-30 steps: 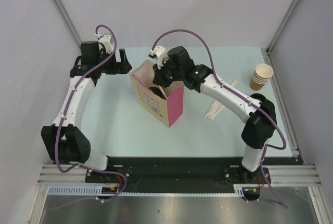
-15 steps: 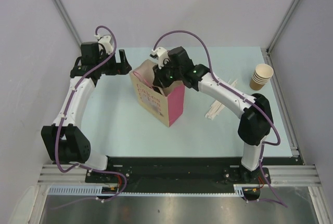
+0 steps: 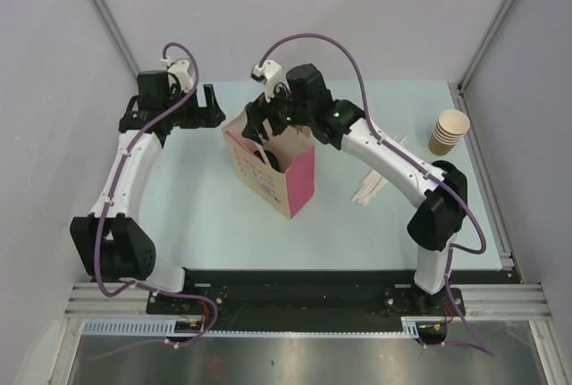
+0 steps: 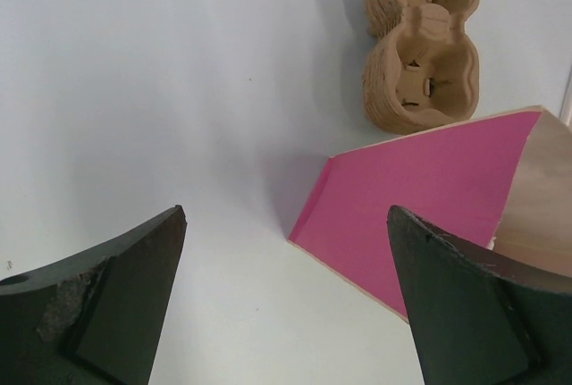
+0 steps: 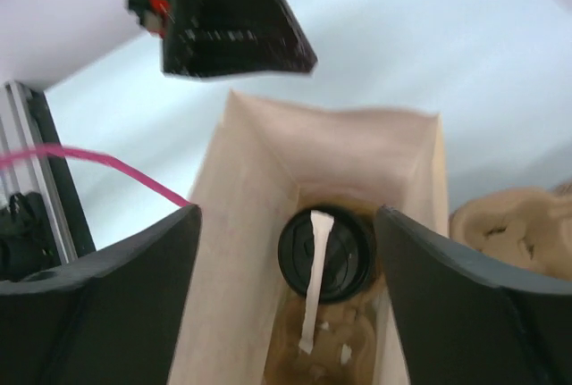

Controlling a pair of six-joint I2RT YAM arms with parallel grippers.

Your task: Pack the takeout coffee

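- Table (image 3: 179, 206): pale blue, both arms reaching over it from 6 o'clock.
- Pink bag (image 3: 299, 184): upright at table centre, mouth open.
- Right gripper (image 5: 286, 224): hovers over the bag mouth. Fingers are spread wide with nothing between them.
- Left gripper (image 4: 286, 215): at 10 o'clock of the bag, just beside it and not touching. Also wide open and empty.
- Pulp cup carrier (image 4: 420, 46): on the table outside the bag, at 12 o'clock of it in the left wrist view. Unused.
- Stack of beige cups (image 3: 449, 131): well apart, at 2 o'clock of the bag.
- Takeout coffee (image 5: 323, 254): upright at the bottom of the bag, black lid up, a pale strip lying across the lid. Free of the fingers.
- Wooden sticks (image 3: 371, 190): loose at 4 o'clock of the bag.

Judgement: the packing proper looks done, as the cup is in and released. What is left is lifting the right arm clear. I cannot tell whether closing the bag is wanted.
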